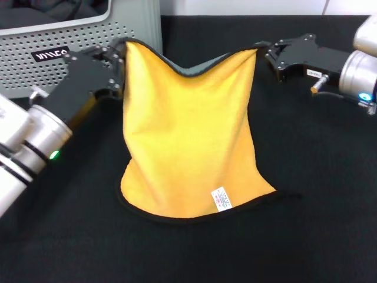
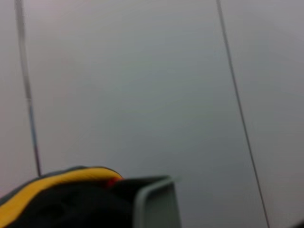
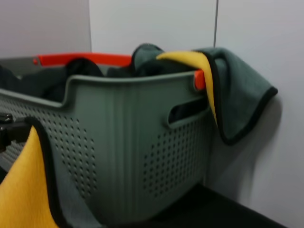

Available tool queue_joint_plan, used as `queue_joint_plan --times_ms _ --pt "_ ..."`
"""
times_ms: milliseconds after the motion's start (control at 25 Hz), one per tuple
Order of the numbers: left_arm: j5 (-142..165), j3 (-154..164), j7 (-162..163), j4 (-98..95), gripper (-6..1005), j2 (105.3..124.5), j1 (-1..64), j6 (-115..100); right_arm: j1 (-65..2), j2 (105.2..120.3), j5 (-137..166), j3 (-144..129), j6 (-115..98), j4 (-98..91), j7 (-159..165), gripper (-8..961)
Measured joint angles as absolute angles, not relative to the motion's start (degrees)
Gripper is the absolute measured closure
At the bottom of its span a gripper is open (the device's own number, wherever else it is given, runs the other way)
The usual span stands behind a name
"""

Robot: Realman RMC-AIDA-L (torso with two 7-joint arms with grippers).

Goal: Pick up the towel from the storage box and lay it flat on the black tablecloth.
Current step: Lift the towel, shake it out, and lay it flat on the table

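Observation:
The towel (image 1: pixel 185 135) hangs stretched between my two grippers, yellow-orange face toward the head camera, with its grey back showing at the sagging top edge. Its lower edge, with a small white tag (image 1: pixel 221 199), rests on the black tablecloth (image 1: pixel 306 224). My left gripper (image 1: pixel 119 59) is shut on the top left corner, just in front of the storage box (image 1: pixel 100 32). My right gripper (image 1: pixel 259 52) is shut on the top right corner. The right wrist view shows the towel's (image 3: pixel 21 194) corner near the storage box (image 3: pixel 118 142).
The storage box stands at the tablecloth's far left corner against a pale wall. It holds dark cloths, and another yellow-and-grey cloth (image 3: pixel 228 95) drapes over its rim. The left wrist view shows only wall, a yellow cloth edge (image 2: pixel 47 183) and the box rim (image 2: pixel 152 199).

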State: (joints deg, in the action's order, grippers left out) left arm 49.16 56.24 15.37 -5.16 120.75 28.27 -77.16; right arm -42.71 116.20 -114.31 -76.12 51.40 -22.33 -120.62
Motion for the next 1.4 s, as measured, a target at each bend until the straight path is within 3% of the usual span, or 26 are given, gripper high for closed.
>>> queue_joint_plan --times_ms 240,1040,1400 --pt "49.20 56.30 1.94 -0.22 956 120.76 31.66 -72.86 -43.66 116.19 -118.23 -83.10 44.63 -22.99 -120.41 926" --pt "48.50 55.71 -6.44 0.33 956 120.76 33.67 -65.92 -41.23 116.21 -117.96 -91.93 28.63 -31.83 -111.43 924" --pt "48.42 55.70 -8.85 0.32 955 120.76 33.79 -64.18 -45.02 116.19 -118.13 -96.43 25.16 -31.63 -111.45 923"
